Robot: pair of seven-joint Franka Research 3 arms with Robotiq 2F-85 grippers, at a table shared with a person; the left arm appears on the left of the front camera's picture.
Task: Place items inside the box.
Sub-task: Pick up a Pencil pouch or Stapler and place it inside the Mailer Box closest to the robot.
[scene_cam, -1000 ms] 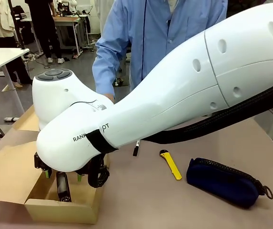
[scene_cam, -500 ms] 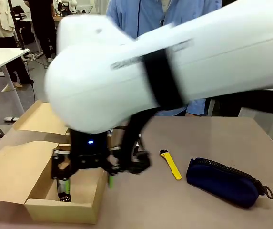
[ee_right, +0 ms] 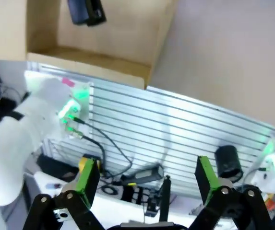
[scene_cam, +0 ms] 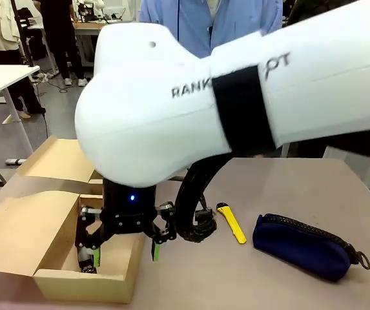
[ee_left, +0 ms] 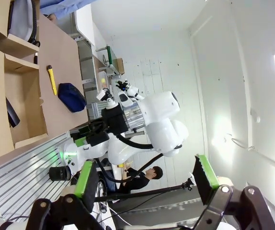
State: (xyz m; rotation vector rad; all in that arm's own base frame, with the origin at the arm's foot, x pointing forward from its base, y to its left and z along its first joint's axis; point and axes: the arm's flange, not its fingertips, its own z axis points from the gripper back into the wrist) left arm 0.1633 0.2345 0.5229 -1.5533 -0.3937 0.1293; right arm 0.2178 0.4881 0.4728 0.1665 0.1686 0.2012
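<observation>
The black stapler (scene_cam: 86, 256) lies inside the cardboard box (scene_cam: 17, 239), at 7 o'clock in the front view and at 11 o'clock in my right wrist view. My right gripper (scene_cam: 124, 253) hangs over the box's near right wall, fingers spread wide and holding nothing. One green pad (scene_cam: 95, 257) is over the box interior near the stapler, and the other is outside the wall toward 3 o'clock. Farther toward 3 o'clock the yellow utility knife (scene_cam: 232, 223) lies on the table (scene_cam: 191, 284), with the navy pouch (scene_cam: 304, 247) beyond it. My left gripper (ee_left: 145, 178) is also spread wide and empty, well apart from the table.
</observation>
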